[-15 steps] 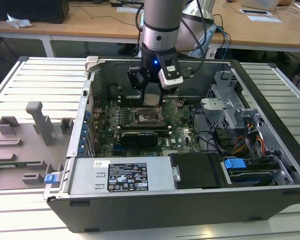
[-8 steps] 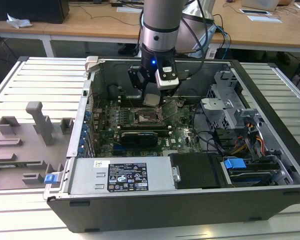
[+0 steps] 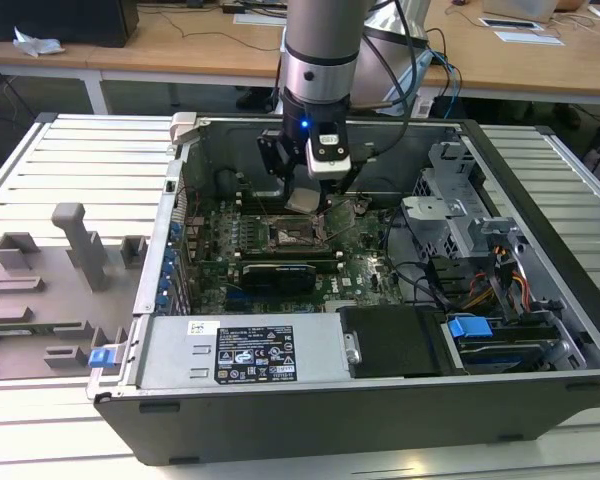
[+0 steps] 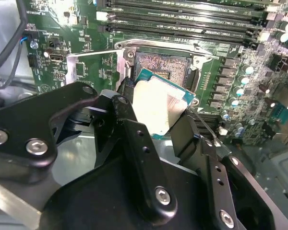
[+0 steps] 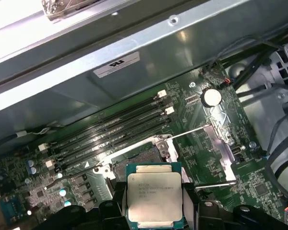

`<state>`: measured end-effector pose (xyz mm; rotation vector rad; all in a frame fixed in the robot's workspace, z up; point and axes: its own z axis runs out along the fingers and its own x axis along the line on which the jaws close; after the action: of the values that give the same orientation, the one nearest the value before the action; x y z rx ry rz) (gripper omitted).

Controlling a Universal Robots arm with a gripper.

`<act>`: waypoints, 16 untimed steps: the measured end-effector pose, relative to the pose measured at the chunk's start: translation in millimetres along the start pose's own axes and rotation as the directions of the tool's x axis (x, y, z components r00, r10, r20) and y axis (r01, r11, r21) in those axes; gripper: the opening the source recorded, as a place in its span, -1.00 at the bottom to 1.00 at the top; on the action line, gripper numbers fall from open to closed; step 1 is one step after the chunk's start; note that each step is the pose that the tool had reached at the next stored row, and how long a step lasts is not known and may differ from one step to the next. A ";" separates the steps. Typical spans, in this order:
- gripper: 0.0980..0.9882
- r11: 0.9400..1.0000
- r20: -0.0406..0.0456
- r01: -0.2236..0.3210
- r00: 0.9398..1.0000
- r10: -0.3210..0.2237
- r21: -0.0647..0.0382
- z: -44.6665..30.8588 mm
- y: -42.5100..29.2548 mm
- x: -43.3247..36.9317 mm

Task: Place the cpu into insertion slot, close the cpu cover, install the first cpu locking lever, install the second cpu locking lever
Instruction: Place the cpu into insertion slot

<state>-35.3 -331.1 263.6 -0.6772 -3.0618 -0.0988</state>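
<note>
My gripper [image 3: 305, 198] hangs inside the open computer case, shut on the cpu [image 5: 154, 194]. Both wrist views show the black fingers [image 4: 129, 103] clamped on two opposite edges of the chip. The cpu [image 4: 156, 103] is a flat square with a pale metal top and green rim, held slightly tilted just above the board. The insertion slot [image 5: 140, 158] lies uncovered directly beyond it, its dark pin field [image 4: 162, 66] bare. The cpu cover [image 5: 224, 152] is swung open beside the socket, a silvery frame [image 4: 71, 66]. A thin locking lever [image 5: 216, 184] sticks out by the cover.
Long black memory slots [image 5: 110, 129] run beside the socket. In the exterior view, a drive cage [image 3: 460, 215] with cables stands to the right and the power supply [image 3: 245, 350] lies at the front. A grey fixture [image 3: 70, 260] sits on the slatted table to the left.
</note>
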 end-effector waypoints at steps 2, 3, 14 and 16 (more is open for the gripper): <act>0.00 1.000 0.001 -0.022 1.000 0.022 0.000 0.1 0.0 0.0; 0.00 0.999 0.002 -0.032 0.999 0.032 -0.001 0.2 0.0 0.0; 0.00 0.989 0.009 -0.145 0.989 0.145 -0.003 1.0 -0.1 0.0; 0.00 0.987 0.010 -0.162 0.987 0.162 -0.003 1.2 -0.1 0.0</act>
<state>-35.3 -331.1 262.4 -0.9267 -3.0016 -0.0976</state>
